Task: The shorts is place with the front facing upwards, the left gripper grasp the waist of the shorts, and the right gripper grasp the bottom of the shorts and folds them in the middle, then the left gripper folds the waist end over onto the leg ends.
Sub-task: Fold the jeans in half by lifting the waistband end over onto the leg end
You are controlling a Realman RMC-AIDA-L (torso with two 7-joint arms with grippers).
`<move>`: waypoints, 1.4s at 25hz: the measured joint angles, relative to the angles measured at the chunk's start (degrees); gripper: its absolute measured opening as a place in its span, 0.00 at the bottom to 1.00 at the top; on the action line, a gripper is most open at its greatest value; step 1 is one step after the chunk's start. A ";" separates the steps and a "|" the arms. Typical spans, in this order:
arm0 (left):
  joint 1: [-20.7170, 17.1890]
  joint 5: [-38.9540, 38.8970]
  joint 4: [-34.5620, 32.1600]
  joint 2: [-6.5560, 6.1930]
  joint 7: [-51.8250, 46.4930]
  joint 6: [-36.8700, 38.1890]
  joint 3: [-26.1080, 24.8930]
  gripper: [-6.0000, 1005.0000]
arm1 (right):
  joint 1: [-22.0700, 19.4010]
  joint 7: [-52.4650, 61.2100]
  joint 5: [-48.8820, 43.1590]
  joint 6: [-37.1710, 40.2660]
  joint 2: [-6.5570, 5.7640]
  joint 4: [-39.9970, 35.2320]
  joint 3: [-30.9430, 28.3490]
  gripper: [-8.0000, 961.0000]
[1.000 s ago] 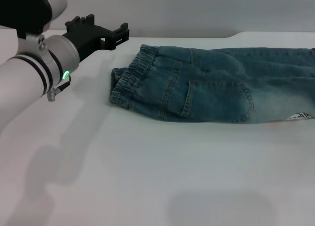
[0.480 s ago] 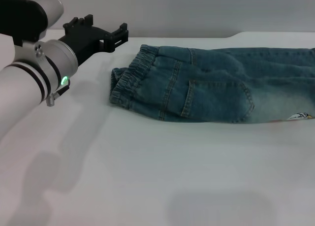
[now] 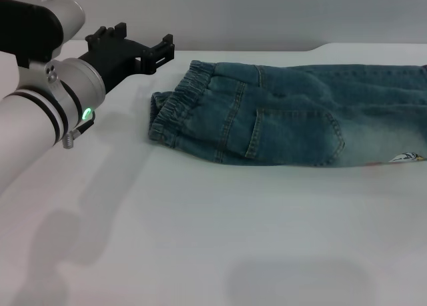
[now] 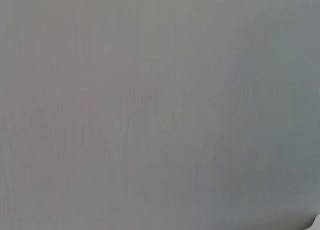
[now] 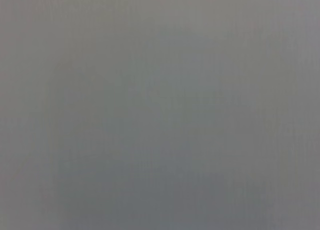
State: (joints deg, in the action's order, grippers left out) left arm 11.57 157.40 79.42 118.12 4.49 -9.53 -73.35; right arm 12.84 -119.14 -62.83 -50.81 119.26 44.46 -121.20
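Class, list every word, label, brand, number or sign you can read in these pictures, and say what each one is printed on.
No text can be read in any view.
A small pale tag at the near edge of the shorts: its marks are too small and blurred to read.
The left gripper, beside the waistband: no lettering visible; the arm shows only a green light.
Both wrist views: plain grey, nothing written.

Head view evenly lit and sharp. Soft, diffuse shadows lie on the white matte tabletop point(image 3: 200, 239) beneath the black two-fingered left gripper point(image 3: 137, 49). Both wrist views show featureless grey.
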 joint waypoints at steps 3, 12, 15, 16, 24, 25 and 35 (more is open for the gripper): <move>-0.04 -0.03 0.08 0.00 0.00 0.02 0.05 0.84 | 0.21 0.00 -0.05 0.44 0.00 -0.19 0.00 0.17; 0.41 -0.09 -0.16 -0.05 -0.07 -0.28 0.06 0.84 | 0.06 4.35 0.76 -0.07 0.14 -0.72 1.45 0.14; 1.16 -0.11 -0.73 0.01 -0.14 -0.25 0.03 0.84 | -0.39 5.18 0.73 -0.28 0.18 -0.78 2.39 0.06; 1.48 -0.12 -1.03 0.02 -0.12 -0.22 0.06 0.84 | -0.52 5.19 0.74 -0.30 0.22 -0.78 3.12 0.03; 4.73 -0.17 -4.79 -0.04 -0.09 0.01 0.11 0.84 | 1.06 2.25 -0.22 1.90 -0.01 -2.01 8.78 0.01; 4.73 -0.17 -4.79 -0.04 -0.09 0.01 0.11 0.84 | 1.89 0.75 -0.20 3.04 0.02 -3.01 9.03 0.01; 6.46 -0.17 -4.75 -0.09 -0.24 -5.44 -0.65 0.84 | 7.23 -4.03 0.17 10.81 0.13 -10.13 9.21 0.01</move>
State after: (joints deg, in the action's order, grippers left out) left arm 18.03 157.23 74.68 118.03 4.25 -14.97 -74.00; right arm 20.07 -123.16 -62.66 -39.99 119.39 34.33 -111.99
